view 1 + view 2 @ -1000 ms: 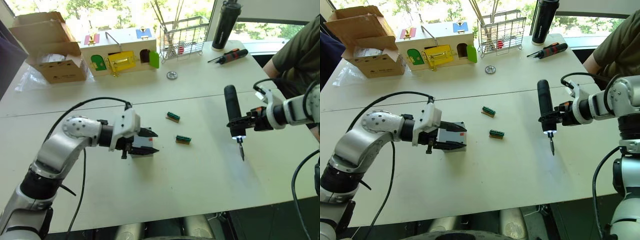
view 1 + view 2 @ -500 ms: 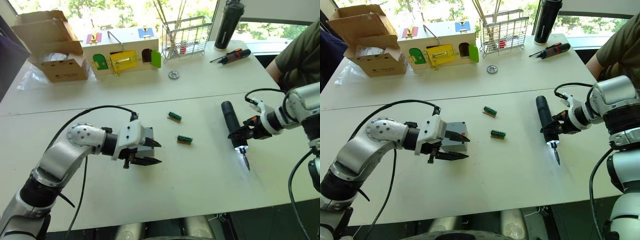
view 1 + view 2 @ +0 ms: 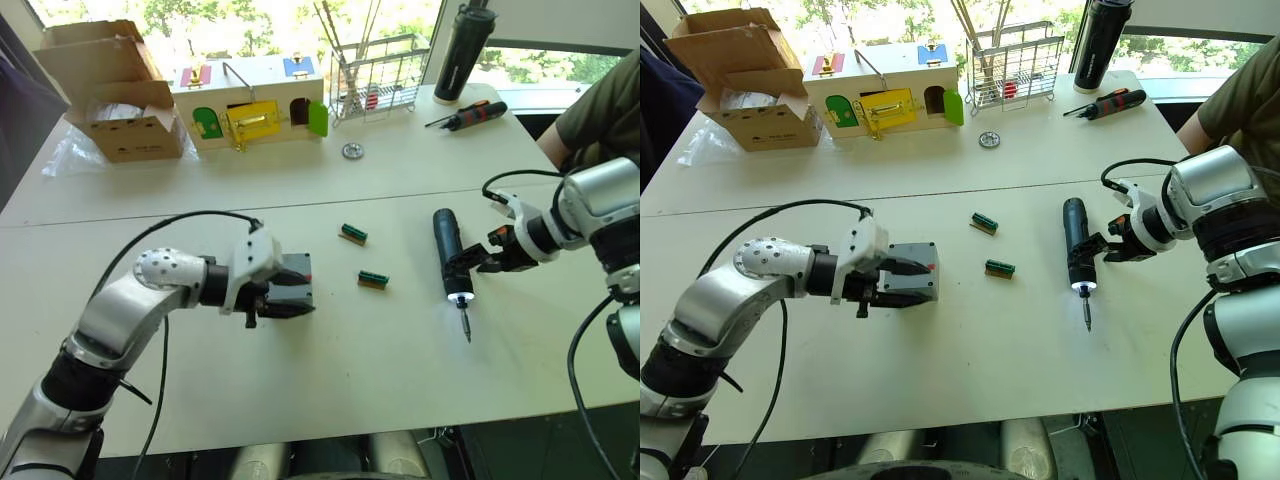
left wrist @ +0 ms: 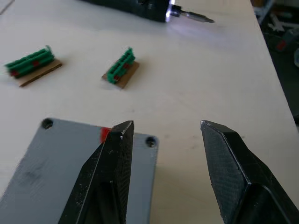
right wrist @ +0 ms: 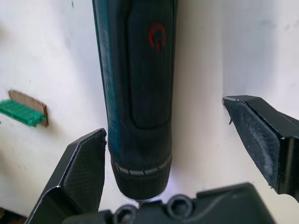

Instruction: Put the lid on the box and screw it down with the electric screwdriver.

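1. Our left gripper (image 4: 163,133) has its jaws partly open and grips nothing — one finger (image 4: 110,158) lies over the lid's edge, the other over bare table (image 3: 330,370).
2. Our right gripper (image 5: 187,154) is spread wide; the screwdriver (image 5: 138,93) lies between the fingers, close against one and clear of the other, so it is not clamped.
3. The lid (image 3: 908,272) sits flat on the box, on the table's near half, at the left gripper's tips; a red spot shows at its edge in the left wrist view.
4. The screwdriver lies on the table to the right — bit (image 3: 1086,313) toward us, a light glowing at its nose.
5. Between lid and screwdriver we see two small green parts (image 3: 1000,268), (image 3: 983,221).
6. Farther back: a cardboard box (image 3: 110,95), a wooden box (image 3: 250,100) with coloured doors, a wire rack (image 3: 375,75), a hand screwdriver (image 3: 470,113) and a black bottle (image 3: 463,50).
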Available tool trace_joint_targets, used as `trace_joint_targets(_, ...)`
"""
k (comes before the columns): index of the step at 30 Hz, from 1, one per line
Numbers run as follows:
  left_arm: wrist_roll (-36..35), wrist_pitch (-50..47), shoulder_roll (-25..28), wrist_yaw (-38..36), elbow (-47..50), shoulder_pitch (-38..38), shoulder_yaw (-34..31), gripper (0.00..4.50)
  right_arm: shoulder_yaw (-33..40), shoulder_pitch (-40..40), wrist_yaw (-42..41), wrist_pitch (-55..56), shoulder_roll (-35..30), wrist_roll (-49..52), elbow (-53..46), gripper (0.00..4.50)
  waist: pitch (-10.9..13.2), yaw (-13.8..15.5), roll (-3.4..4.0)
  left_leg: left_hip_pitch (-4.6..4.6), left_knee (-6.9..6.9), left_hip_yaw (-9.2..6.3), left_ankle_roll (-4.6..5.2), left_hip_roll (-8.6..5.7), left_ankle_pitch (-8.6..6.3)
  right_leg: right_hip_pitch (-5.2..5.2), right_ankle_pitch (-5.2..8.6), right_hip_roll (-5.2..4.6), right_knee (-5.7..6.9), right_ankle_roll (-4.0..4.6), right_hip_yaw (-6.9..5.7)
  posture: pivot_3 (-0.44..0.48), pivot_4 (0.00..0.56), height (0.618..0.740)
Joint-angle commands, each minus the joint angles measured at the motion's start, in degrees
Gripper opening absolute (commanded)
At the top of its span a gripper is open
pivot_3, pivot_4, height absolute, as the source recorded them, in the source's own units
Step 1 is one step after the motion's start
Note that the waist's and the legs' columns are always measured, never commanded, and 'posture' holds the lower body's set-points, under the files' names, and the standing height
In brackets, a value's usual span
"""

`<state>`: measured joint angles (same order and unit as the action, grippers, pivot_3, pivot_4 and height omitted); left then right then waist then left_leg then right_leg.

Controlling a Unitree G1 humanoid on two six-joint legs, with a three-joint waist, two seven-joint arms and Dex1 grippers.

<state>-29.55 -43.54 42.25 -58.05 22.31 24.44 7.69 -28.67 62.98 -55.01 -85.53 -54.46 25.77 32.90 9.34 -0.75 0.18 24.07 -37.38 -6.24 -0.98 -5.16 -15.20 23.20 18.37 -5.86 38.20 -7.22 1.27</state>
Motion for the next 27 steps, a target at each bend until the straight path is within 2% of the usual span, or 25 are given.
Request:
trace_joint_targets(1,-4.8,-3.6,0.6,1.4,-0.3,-1.0,-6.7,2.3,5.2,1.3,0.2,2.4,-0.9,-0.7,-3.6,4.48,0.0,0.0,0.0,0.0,0.04,0.0,0.0,0.0,0.0,0.03,0.0,0.0,0.0,0.0,0.0,0.0,0.15,0.74)
trace_joint_targets(5,-10.0,-7.9,3.2,1.7,1.1,-4.6,-13.8,2.3,16.5,-2.6,2.7,1.9,-1.6,1.9,-14.0,4.48,0.0,-0.2,0.0,0.1,0.13,0.0,-0.01,0.04,0.0,0.2,0.0,0.01,0.02,0.0,0.01,0.0,0.15,0.74)
trace_joint_targets(7,-12.5,-10.6,5.4,1.7,1.8,-7.1,-17.8,2.3,25.7,-9.0,5.6,3.4,-1.1,3.4,-23.1,4.48,0.0,-0.1,-0.01,0.12,0.14,-0.08,-0.05,0.07,0.02,0.18,0.0,0.03,0.02,0.0,0.0,0.0,0.15,0.74)
trace_joint_targets(10,-17.8,-15.4,7.6,1.7,2.5,-11.2,-23.3,2.3,40.8,-19.7,9.7,5.2,4.4,7.1,-38.2,4.48,0.0,0.2,-0.05,0.13,0.08,-0.14,-0.06,0.06,0.03,0.12,0.0,0.01,0.04,0.0,-0.02,0.0,0.15,0.74)
trace_joint_targets(11,-18.2,-16.1,8.9,1.1,2.8,-13.6,-24.6,2.3,44.6,-25.7,9.8,7.0,6.0,8.5,-45.1,4.48,0.0,0.3,-0.06,0.12,0.02,-0.16,-0.06,0.04,0.03,0.08,0.0,0.01,0.05,0.0,-0.03,0.0,0.15,0.74)
trace_joint_targets(14,-17.7,-15.9,12.1,-0.1,1.7,-18.7,-26.8,2.3,50.1,-40.3,11.4,16.0,11.2,9.4,-61.2,4.48,-0.1,0.5,-0.1,0.07,0.04,-0.24,-0.09,0.04,0.05,-0.03,0.0,0.01,0.05,0.0,-0.04,0.0,0.15,0.74)
trace_joint_targets(16,-14.5,-13.3,13.3,-0.3,-2.0,-22.3,-26.5,2.3,53.8,-49.9,8.1,16.1,16.2,17.7,-68.5,4.48,-0.1,0.5,-0.1,0.07,0.04,-0.21,-0.09,0.02,0.05,-0.01,0.0,0.0,0.06,0.0,-0.01,0.0,0.15,0.74)
trace_joint_targets(18,-12.7,-11.1,14.1,-1.3,-3.8,-25.5,-25.9,2.3,55.6,-56.4,6.6,15.5,19.3,24.1,-72.7,4.48,-0.1,0.3,-0.09,-0.15,0.13,-0.21,-0.08,0.04,0.04,-0.18,0.0,0.01,0.05,0.0,0.0,0.0,0.15,0.74)
trace_joint_targets(22,-14.0,-11.4,13.4,-1.8,-3.2,-28.7,-25.3,2.3,50.0,-69.6,4.0,23.1,17.5,20.1,-74.4,4.48,-0.1,0.3,-0.12,-0.7,0.26,-0.18,0.34,0.05,-0.21,-0.75,0.01,-0.01,-0.14,0.02,0.03,0.0,0.15,0.74)
trace_joint_targets(27,-16.3,-12.7,12.0,-1.2,-1.1,-30.7,-25.4,2.3,45.5,-77.6,2.0,31.5,14.4,15.9,-73.5,4.48,-0.1,0.4,-0.13,-0.74,0.24,-0.18,0.36,0.03,-0.24,-0.82,0.02,-0.05,-0.18,0.02,0.04,0.0,0.15,0.74)
